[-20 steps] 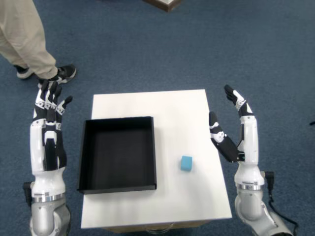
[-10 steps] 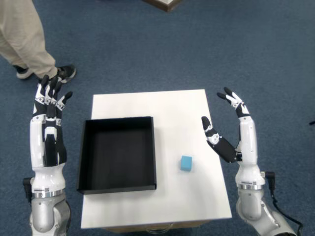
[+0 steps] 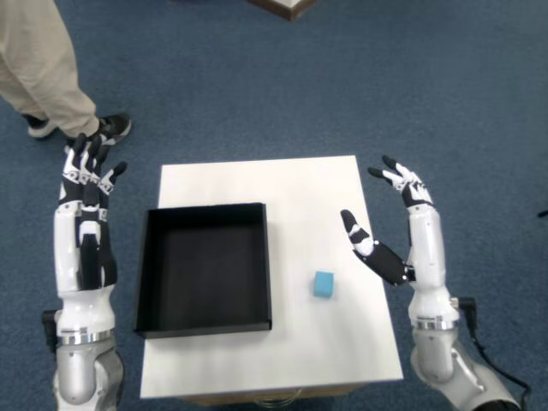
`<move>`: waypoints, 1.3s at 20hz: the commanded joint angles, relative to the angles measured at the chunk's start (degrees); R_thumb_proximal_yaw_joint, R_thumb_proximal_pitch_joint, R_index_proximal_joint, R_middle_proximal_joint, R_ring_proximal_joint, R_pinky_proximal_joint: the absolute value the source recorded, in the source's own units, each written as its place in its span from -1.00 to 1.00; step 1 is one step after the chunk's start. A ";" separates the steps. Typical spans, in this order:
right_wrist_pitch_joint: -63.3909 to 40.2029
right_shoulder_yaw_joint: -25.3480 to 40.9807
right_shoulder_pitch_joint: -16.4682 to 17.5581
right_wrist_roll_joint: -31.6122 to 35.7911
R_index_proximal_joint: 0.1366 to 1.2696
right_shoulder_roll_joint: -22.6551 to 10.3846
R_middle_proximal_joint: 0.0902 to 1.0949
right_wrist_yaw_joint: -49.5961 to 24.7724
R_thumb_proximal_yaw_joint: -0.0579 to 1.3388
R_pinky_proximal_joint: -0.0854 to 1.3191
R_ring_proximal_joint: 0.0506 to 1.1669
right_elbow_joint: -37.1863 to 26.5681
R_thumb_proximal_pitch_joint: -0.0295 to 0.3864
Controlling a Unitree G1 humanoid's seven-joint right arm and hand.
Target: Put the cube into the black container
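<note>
Over the last second your right hand (image 3: 396, 224) swung inward: the thumb, which had hung off the bench's (image 3: 300, 184) right edge, crept across it and over the white top, and the fingers tipped toward ten o'clock. Nothing else budged. The cube (image 3: 324, 284) sat exactly where it was, and so did the black container (image 3: 204, 268).

The hand was wide open at this point, fingers spread, thumb well away from them, holding nothing at all. The thumb tip hovered near the cube, up at about one o'clock from it, apart and not touching.

The cube rested on the bare bench top, just beside the container's right wall, at three o'clock from the container's middle. The container lay empty.

So, by my read, you were in the reach, closing the gap; the grasp had not begun. Your next move called for carrying the hand down toward seven o'clock, bracketing the cube between thumb and fingers. Small cube, so a sloppy approach could nudge it away.
</note>
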 commanded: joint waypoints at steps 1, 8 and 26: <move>-0.73 -1.53 -2.46 -1.69 -0.44 -1.83 -0.71 -3.17 -0.02 -0.66 -0.68 -0.81 -0.65; 3.82 0.81 -6.26 -11.59 -0.43 -2.89 -0.72 -8.28 -0.06 -0.58 -0.66 8.96 -0.75; 11.02 6.18 -15.62 -23.46 -0.41 -0.52 -0.69 -16.02 -0.24 -0.55 -0.62 26.71 -0.88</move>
